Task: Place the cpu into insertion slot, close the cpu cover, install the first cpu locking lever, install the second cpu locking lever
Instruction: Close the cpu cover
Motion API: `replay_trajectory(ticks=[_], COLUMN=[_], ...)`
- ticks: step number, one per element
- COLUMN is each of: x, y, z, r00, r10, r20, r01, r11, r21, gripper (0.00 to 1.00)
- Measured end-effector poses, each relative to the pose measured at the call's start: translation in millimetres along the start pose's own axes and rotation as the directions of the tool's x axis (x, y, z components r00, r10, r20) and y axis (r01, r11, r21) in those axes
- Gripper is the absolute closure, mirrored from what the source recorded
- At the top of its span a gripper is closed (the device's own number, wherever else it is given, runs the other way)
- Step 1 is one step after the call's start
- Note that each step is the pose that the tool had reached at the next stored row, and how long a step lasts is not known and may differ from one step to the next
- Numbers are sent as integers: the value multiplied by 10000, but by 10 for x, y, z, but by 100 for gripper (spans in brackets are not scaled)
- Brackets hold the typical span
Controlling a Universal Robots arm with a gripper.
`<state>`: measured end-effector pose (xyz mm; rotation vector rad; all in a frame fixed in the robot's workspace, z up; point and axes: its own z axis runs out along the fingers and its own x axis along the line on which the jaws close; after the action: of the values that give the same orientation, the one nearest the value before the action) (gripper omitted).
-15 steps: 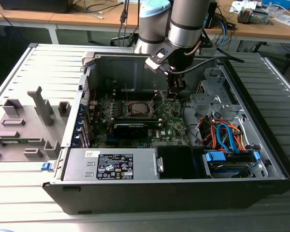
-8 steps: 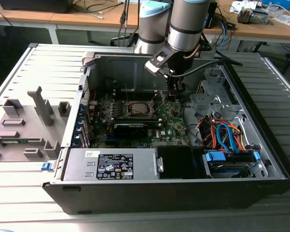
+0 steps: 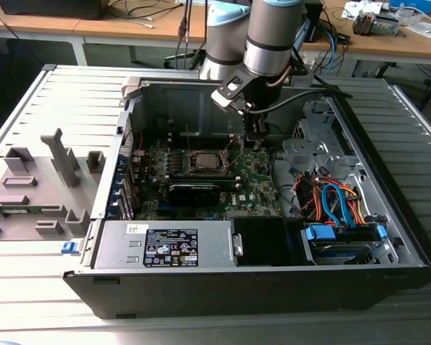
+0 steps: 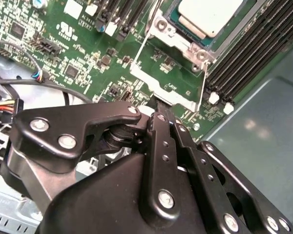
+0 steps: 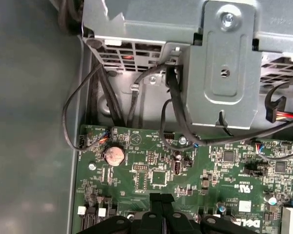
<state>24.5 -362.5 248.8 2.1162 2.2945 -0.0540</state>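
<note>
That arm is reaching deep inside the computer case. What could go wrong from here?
The end effector sits low over the green motherboard, close to a thin wire locking lever beside the cpu. A slight misaim could probably bend that wire or scrape small board parts. Loose black cables hang by the grey metal cage nearby, so the arm might snag one.

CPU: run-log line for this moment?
silver-topped square cpu: in dark-rimmed insertion slot | black end effector: shut, over green circuit board
</note>
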Motion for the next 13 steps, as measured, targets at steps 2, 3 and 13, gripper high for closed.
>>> replay_trajectory(ticks=[2, 3, 13], x=[3, 4, 7], y=[-40, -51, -79], z=[3, 3, 18], r00=[10000, 10000, 10000], r10=[2, 1, -5], r20=[0, 0, 14], r01=[-2, -1, 5], r11=[10000, 10000, 9999], r21=[0, 1, 167], gripper=[89, 89, 89])
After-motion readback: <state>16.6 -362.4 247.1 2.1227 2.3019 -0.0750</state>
